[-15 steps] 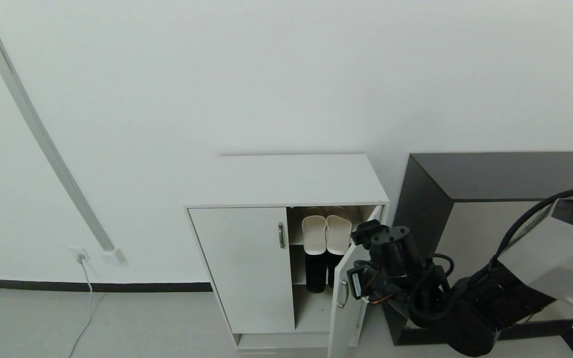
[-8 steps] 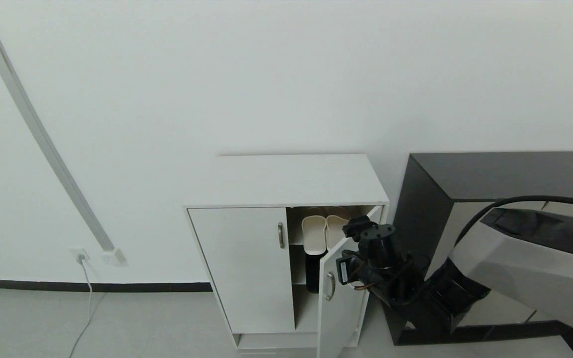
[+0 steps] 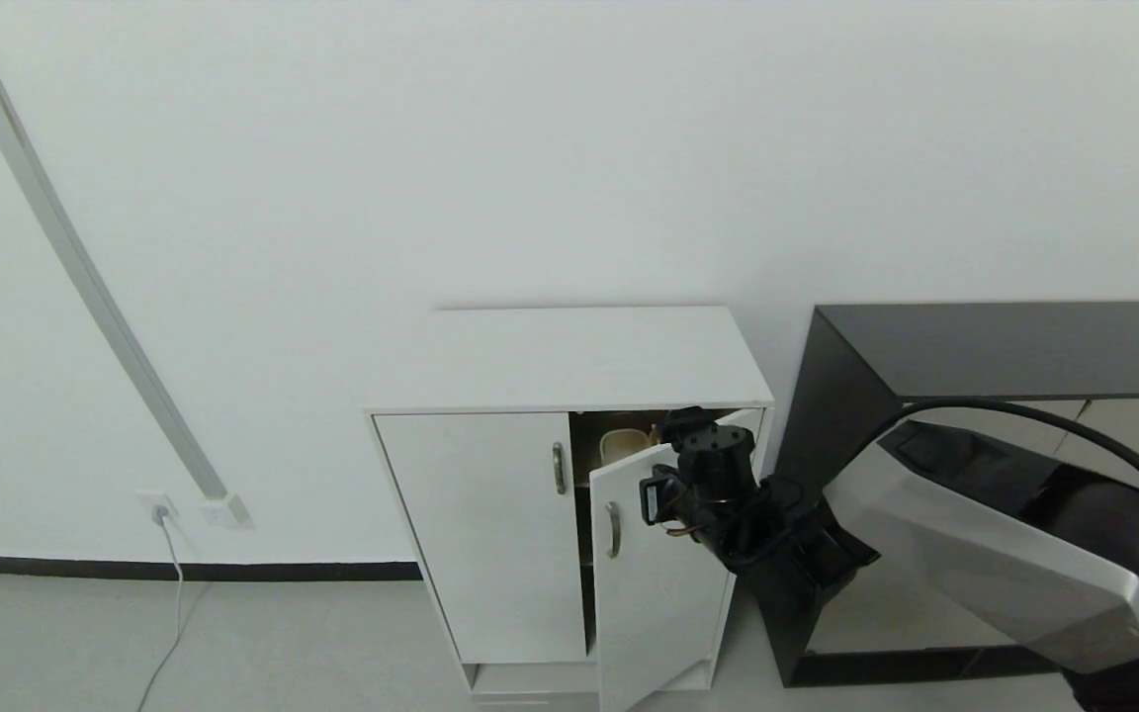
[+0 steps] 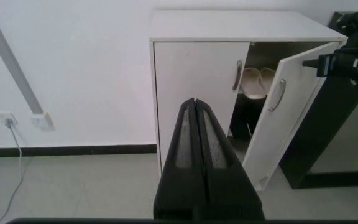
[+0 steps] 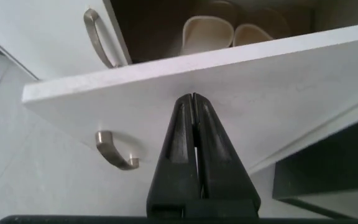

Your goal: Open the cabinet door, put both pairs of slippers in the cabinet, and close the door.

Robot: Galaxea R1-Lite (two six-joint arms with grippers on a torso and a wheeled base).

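Further round than a second ago, the right gripper, fingers clenched on nothing, presses the tall white cabinet door, which has swung from wide open to half shut. With only a push, the fingers could slip off the smooth panel and leave it ajar. The door stands upright, its handle edge pointing outward-left. The cream slippers lie front-to-back on the upper shelf inside. The left gripper is clenched and empty.

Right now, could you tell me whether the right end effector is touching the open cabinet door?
Touching. In the left wrist view the right end effector meets the outer face of the cabinet door near its top edge, no gap between.
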